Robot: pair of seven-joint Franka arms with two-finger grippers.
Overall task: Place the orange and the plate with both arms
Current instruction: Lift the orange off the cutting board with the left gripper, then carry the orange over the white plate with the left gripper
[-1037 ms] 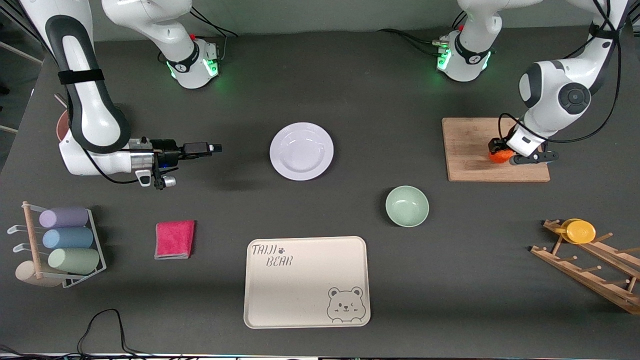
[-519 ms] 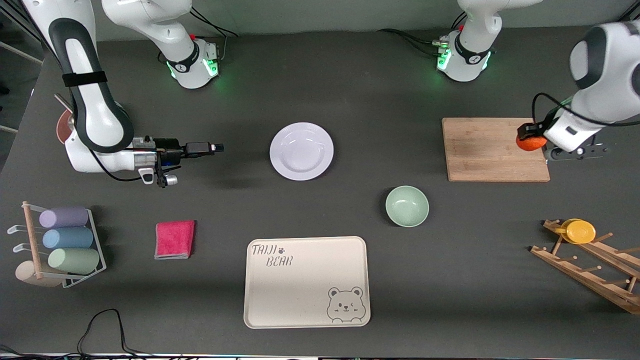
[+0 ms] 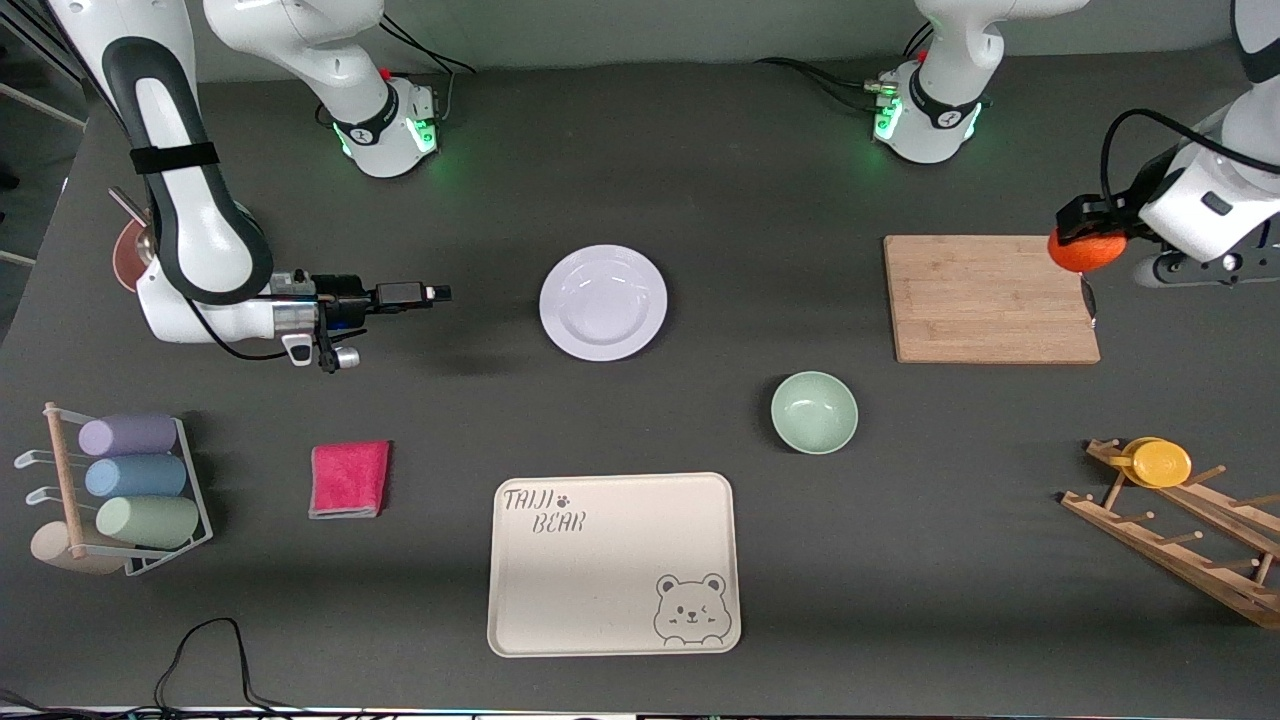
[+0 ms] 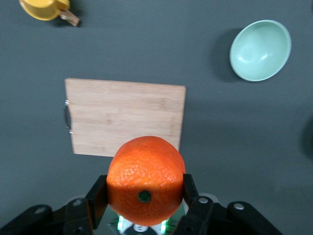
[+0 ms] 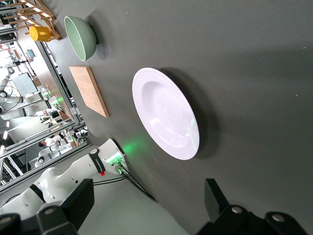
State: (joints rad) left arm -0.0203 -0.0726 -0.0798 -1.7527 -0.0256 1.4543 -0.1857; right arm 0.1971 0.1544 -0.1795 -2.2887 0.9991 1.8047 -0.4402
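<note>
The orange (image 3: pixel 1082 252) is clamped in the left hand (image 3: pixel 1085 240), up in the air over the edge of the wooden cutting board (image 3: pixel 990 298) at the left arm's end of the bench (image 3: pixel 760 180). The left wrist view shows a finger (image 4: pixel 98 195) pressed against each flank of the fruit (image 4: pixel 145 180), with the board (image 4: pixel 124 116) and the pale green bowl (image 4: pixel 260 50) below it.

The plate (image 3: pixel 603 302) lies flat on the bench near its middle, with nothing on it, farther from the front camera than the bear-print tray (image 3: pixel 614 564) and the green bowl (image 3: pixel 814 412). The right hand (image 3: pixel 436 294) sits beside the plate toward the right arm's end of the bench, well above it and apart from it; its fingers (image 5: pixel 214 197) are spread wide, with the plate (image 5: pixel 166 120) seen through the gap.

The step in hand looks like carrying the fruit toward its place while the right arm gets ready to take the plate. To do it well, I would keep the squeeze firm, since the fruit is round and could roll out, and travel high enough to clear the bowl. The plate's rim stands raised off the bench and is glossy, so the right hand should slide one finger under the rim edge and pinch only the rim, then lift level.
</note>
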